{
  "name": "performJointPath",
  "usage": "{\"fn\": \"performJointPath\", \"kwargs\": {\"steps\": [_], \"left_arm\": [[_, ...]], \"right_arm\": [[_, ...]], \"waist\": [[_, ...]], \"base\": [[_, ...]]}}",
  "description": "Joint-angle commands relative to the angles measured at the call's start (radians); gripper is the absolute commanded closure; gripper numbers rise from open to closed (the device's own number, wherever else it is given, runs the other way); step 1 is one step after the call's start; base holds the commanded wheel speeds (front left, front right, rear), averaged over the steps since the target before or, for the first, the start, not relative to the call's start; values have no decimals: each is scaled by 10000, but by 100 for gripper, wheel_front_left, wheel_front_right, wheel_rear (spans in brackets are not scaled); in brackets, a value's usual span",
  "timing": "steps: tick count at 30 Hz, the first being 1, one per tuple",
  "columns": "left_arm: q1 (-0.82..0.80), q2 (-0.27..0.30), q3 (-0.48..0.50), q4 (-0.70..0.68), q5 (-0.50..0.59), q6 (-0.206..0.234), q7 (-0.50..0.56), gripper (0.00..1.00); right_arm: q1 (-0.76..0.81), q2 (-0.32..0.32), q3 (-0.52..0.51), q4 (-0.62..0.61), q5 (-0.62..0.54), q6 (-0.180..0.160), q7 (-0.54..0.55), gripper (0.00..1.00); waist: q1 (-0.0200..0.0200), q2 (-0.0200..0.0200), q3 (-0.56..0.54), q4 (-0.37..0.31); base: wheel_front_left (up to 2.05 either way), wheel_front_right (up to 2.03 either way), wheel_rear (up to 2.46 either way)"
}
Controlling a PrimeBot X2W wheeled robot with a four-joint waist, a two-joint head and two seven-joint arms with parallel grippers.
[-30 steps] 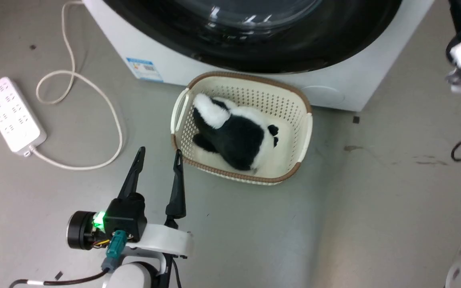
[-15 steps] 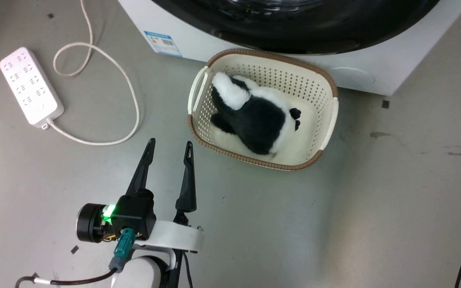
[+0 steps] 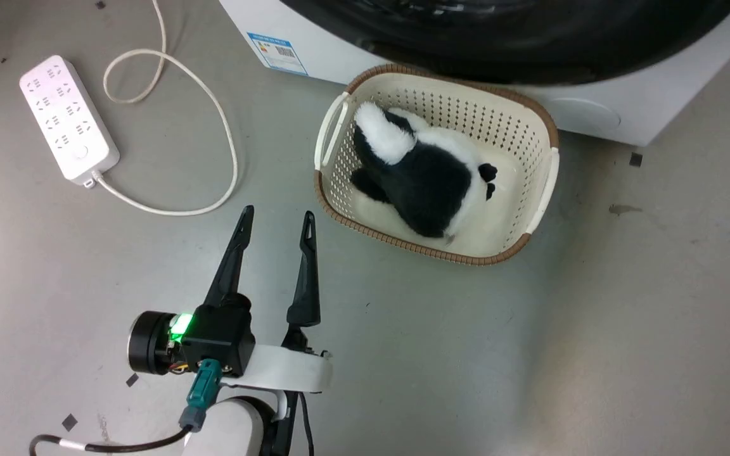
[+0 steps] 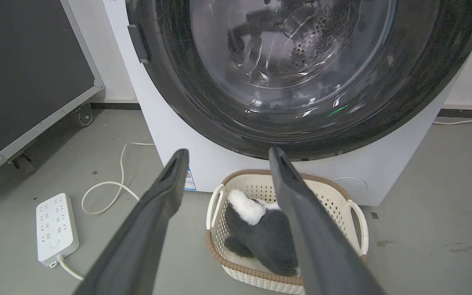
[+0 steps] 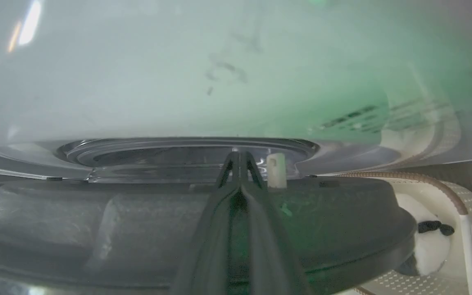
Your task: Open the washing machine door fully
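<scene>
The washing machine door (image 4: 420,86), a wide glossy black rim around a bulging clear window, stands slightly ajar from the white machine front (image 4: 166,135). Its lower rim (image 3: 530,44) crosses the top of the head view. In the right wrist view I see the door (image 5: 96,229) edge-on as a dark mass under the white front. My right gripper (image 5: 239,154) is shut, its tips at the narrow gap between the door's edge and the front, beside a small white peg (image 5: 277,170). My left gripper (image 3: 278,212) hangs open over the floor, holding nothing, its fingers (image 4: 154,213) spread.
A cream basket (image 3: 333,123) with a black-and-white plush panda (image 3: 425,183) stands on the floor just below the door. A white power strip (image 3: 67,120) and its looped cable (image 3: 229,145) lie to the left. A black wheeled case (image 4: 23,61) stands left of the machine.
The head camera has moved, so the whole picture has shifted right and up. The right arm, at the right edge one second ago, has left that view. The left gripper stays open.
</scene>
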Motion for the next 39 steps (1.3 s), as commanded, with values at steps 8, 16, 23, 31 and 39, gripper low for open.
{"fn": "performJointPath", "kwargs": {"steps": [8, 16, 23, 31, 39], "left_arm": [[62, 12, -14, 139, 108, 25, -270, 0], [596, 59, 266, 335, 280, -215, -304, 0], [1035, 124, 480, 458, 360, -392, -304, 0], [1406, 158, 543, 685, 395, -654, -304, 0], [1622, 147, 505, 877, 442, -831, -304, 0]], "right_arm": [[520, 267, -533, 958, 938, 12, 1227, 100], [2665, 1068, -582, 144, 1567, 12, 2108, 100], [4404, 1772, -292, -1034, 2176, 12, 2984, 100], [5591, 1848, 1856, -1222, 4692, 12, 3770, 100], [7205, 1850, 5970, -2356, 8472, 12, 2992, 100]], "waist": [[0, -1, -952, -69], [0, -1, -2216, -279], [0, -1, -3025, -394], [0, -1, -3519, -391], [0, -1, -3750, -353]], "base": [[0, 0, 0], [0, 0, 0], [0, 0, 0], [0, 0, 0], [0, 0, 0]]}}
